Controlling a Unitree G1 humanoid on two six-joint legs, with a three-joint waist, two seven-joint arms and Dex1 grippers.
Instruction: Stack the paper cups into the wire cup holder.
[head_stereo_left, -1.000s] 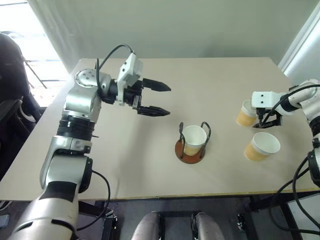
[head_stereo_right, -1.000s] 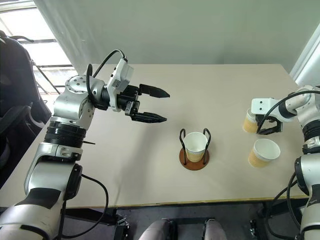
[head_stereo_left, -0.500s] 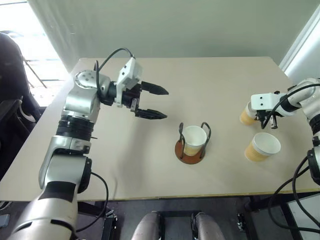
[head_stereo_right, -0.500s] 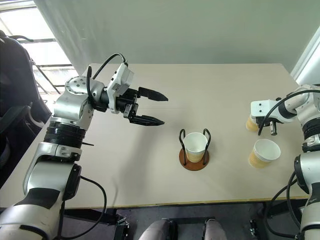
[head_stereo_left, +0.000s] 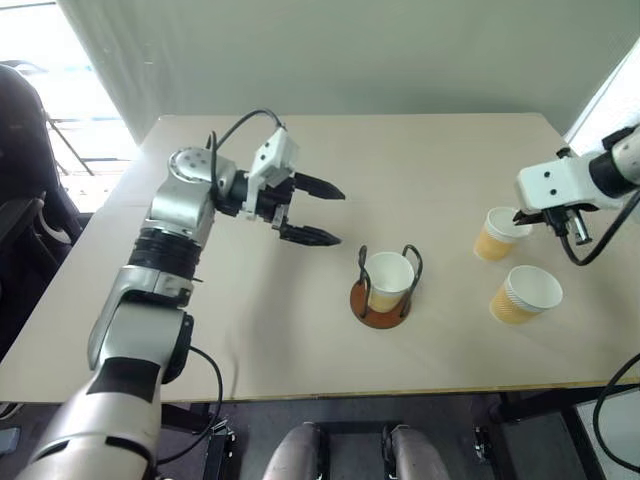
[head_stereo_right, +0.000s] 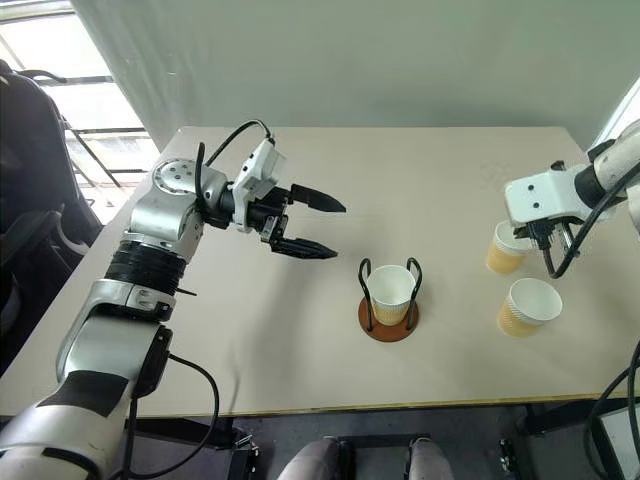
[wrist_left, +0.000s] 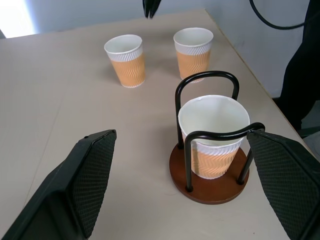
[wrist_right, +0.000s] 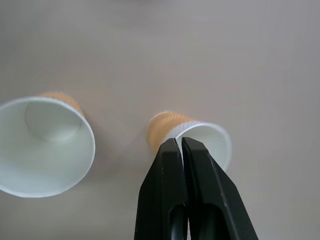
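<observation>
The wire cup holder (head_stereo_left: 379, 312) stands mid-table with one paper cup (head_stereo_left: 387, 277) upright inside its loops. Two more paper cups stand upright at the right, a farther one (head_stereo_left: 494, 234) and a nearer one (head_stereo_left: 525, 292). My left gripper (head_stereo_left: 337, 214) hovers open and empty to the left of the holder, pointing at it; its fingers (wrist_left: 85, 185) frame the holder in the left wrist view. My right gripper (wrist_right: 181, 142) is shut on nothing, raised above the farther cup (wrist_right: 205, 135), with the nearer cup (wrist_right: 45, 145) beside it.
The tan table (head_stereo_left: 250, 330) has bare room left of and in front of the holder. Its right edge runs close to the two loose cups. A black cable (head_stereo_left: 600, 250) hangs from my right arm above them.
My right gripper shut beside the farther cup without taking it, then rose away from it; the cup stays on the table. My left gripper dipped slightly, still open.
</observation>
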